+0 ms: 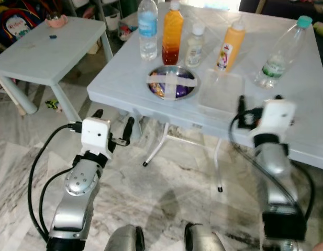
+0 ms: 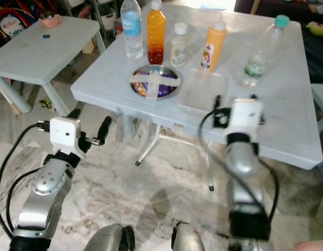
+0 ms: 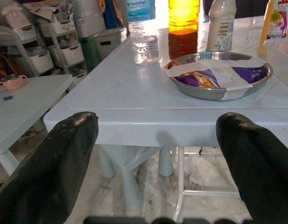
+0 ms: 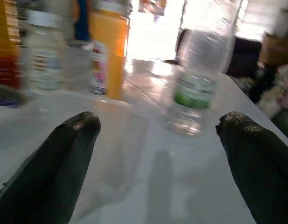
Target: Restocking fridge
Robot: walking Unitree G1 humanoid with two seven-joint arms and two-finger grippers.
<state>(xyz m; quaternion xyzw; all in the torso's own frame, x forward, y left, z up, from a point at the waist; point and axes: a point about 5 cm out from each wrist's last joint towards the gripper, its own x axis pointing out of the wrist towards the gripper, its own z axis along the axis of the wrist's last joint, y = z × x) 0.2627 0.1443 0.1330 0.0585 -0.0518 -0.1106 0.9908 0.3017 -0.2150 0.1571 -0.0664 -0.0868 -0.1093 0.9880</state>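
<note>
Both jaws stand wide apart and hold nothing: the left gripper [image 1: 113,125] hangs just short of the desk [image 1: 124,78] edge, the right gripper [image 1: 258,99] sits over its near side. On the desk, four bottles stand upright in a row behind a taped steel bowl [image 1: 171,82]: water bottle [image 1: 147,29], orange juice bottle [image 1: 173,32], small white bottle [image 1: 195,46], yellow bottle [image 1: 231,46]. A green-capped bottle [image 1: 280,52] stands to their right; its long axis looks tilted rightward in the head views.

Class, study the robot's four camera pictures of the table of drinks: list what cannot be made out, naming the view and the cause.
- Steel bowl contents: eye views, tape strips cross the purple wrapping.
- Orange bottle label: right wrist view, motion blur.
- Blue-label water bottle cap: left wrist view, cut off by the edge.
- Small blue thing on the side table: eye views, too small to identify.
</note>
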